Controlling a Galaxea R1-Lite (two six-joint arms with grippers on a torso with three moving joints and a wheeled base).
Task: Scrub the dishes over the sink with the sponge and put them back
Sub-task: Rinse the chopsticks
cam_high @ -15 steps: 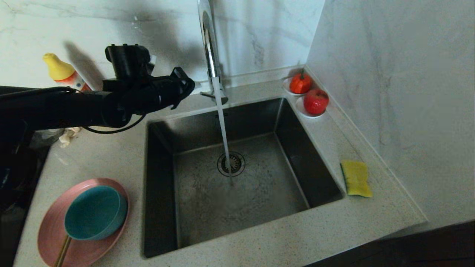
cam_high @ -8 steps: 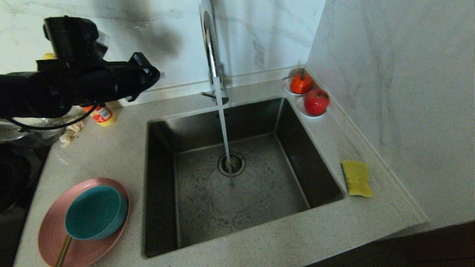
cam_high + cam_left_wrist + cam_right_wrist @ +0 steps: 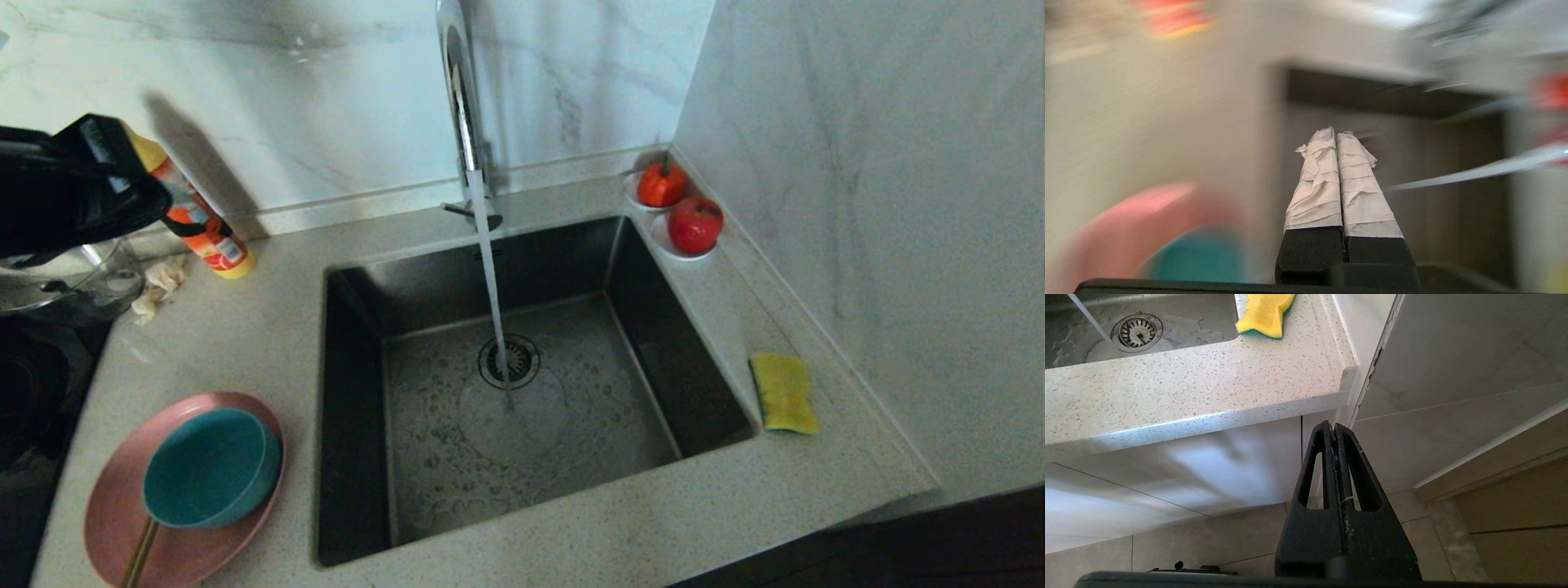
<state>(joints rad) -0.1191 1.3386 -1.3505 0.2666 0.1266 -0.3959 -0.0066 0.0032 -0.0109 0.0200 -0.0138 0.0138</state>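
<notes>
The pink plate [image 3: 114, 523] lies on the counter at the front left, with the teal bowl [image 3: 208, 465] standing on it. On the counter right of the sink [image 3: 351, 367] rests the yellow sponge [image 3: 782, 392], also seen in the right wrist view [image 3: 1265, 312]. Water runs from the chrome tap [image 3: 461, 98] onto the drain [image 3: 509, 361]. My left gripper [image 3: 1336, 134] is shut and empty, its taped fingers pressed together; the arm [image 3: 73, 188] hangs high at the far left, above the counter. My right gripper [image 3: 1334, 425] is shut and empty, parked in front of the counter's front edge, above counter height.
An orange-and-yellow bottle [image 3: 200, 224], a beige rag [image 3: 159, 282] and a glass bowl [image 3: 65, 286] stand at the back left. Two saucers with red fruit [image 3: 661, 184] [image 3: 695, 222] sit in the back right corner. A marble wall [image 3: 857, 204] closes the right side. A wooden stick [image 3: 139, 551] lies on the plate.
My left arm has swung back from beside the tap to the far left edge, uncovering the bottle. The water keeps running. The dishes and sponge have not moved.
</notes>
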